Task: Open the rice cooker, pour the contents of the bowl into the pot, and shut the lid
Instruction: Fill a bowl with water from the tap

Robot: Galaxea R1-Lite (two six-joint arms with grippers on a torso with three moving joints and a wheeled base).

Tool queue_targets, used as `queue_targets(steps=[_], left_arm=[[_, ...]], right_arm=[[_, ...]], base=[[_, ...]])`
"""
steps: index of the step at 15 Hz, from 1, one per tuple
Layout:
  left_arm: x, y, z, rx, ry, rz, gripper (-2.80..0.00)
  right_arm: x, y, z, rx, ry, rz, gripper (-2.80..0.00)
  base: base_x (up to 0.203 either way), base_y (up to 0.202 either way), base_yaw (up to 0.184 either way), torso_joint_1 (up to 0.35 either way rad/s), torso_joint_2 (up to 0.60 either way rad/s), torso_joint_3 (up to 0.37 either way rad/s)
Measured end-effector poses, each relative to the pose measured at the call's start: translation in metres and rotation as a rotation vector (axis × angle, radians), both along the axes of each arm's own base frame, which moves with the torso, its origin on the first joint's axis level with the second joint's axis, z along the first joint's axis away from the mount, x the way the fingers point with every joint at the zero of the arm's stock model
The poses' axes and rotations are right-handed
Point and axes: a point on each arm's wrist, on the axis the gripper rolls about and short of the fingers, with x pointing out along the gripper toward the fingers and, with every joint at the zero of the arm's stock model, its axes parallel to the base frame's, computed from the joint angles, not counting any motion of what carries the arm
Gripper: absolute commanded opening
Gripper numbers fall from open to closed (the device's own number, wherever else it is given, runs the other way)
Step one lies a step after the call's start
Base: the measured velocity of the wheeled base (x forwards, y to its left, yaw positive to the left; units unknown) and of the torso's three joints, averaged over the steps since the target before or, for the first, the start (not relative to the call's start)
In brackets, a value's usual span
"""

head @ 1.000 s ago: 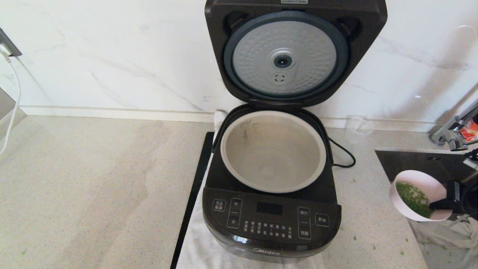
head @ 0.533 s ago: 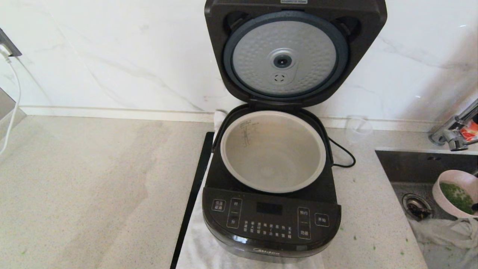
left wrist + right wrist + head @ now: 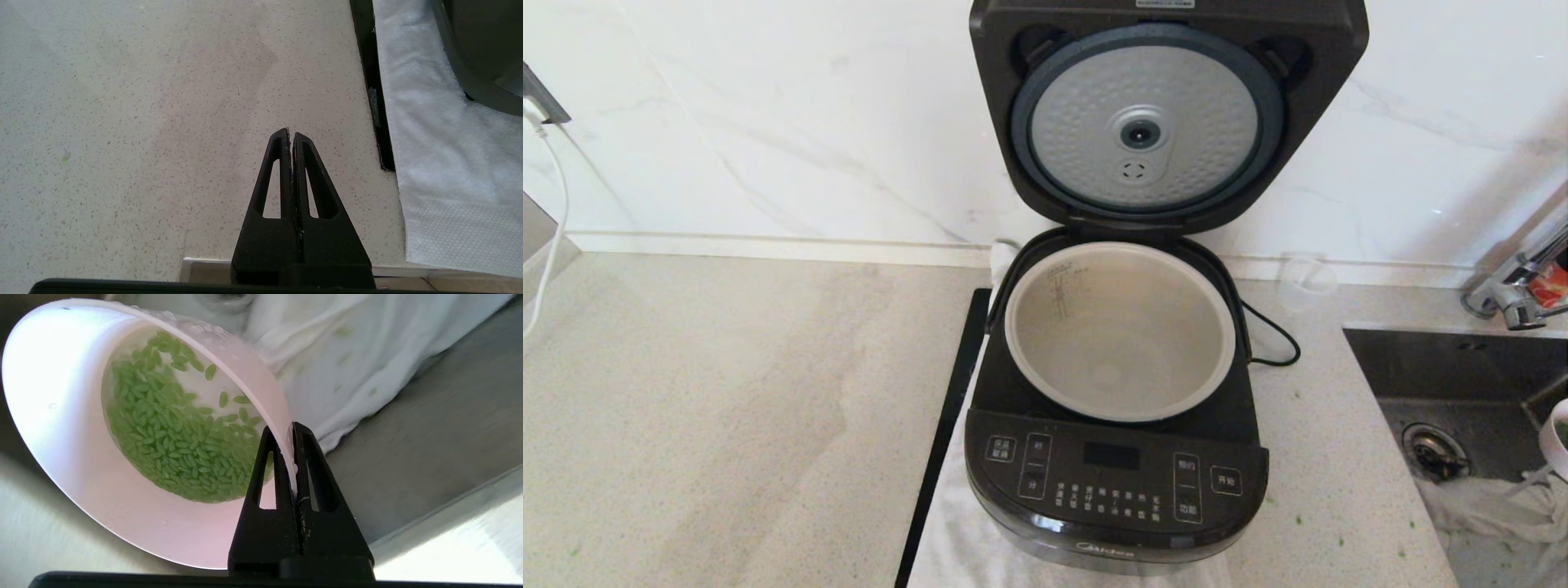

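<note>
The black rice cooker (image 3: pixel 1116 490) stands mid-counter on a white cloth. Its lid (image 3: pixel 1168 114) is raised upright, dimpled silver plate facing me. The grey-beige pot (image 3: pixel 1121 330) inside shows nothing in it. My right gripper (image 3: pixel 291 430) is shut on the rim of the pale pink bowl (image 3: pixel 81 465), which is tilted over the sink and holds green bits (image 3: pixel 175 433) in a little water. In the head view only a sliver of the bowl (image 3: pixel 1560 425) shows at the right edge. My left gripper (image 3: pixel 289 134) is shut on nothing, low over the bare counter left of the cooker.
A steel sink (image 3: pixel 1445 384) with a drain and a crumpled white cloth (image 3: pixel 1486 506) lies at the right, a tap (image 3: pixel 1515 294) behind it. A clear measuring cup (image 3: pixel 1305 278) stands right of the cooker by the wall. A black strip (image 3: pixel 947 425) runs along the cooker's left.
The bowl in my right gripper has moved rightward over the sink, from well inside the head view to almost past its right edge. The cooker and the left arm have not moved.
</note>
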Motion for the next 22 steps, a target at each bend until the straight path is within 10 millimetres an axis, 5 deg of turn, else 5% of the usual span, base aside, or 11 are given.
queue_targets(steps=[10, 22], left_arm=[[0.000, 0.000, 0.000, 0.000, 0.000, 0.000, -2.80], [0.000, 0.000, 0.000, 0.000, 0.000, 0.000, -2.80]], right_arm=[[0.003, -0.059, -0.008, 0.101, -0.046, -0.109, -2.80], [0.006, -0.057, -0.006, 0.186, -0.044, -0.080, -2.80]], base=[[0.000, 0.000, 0.000, 0.000, 0.00, 0.000], [0.000, 0.000, 0.000, 0.000, 0.00, 0.000]])
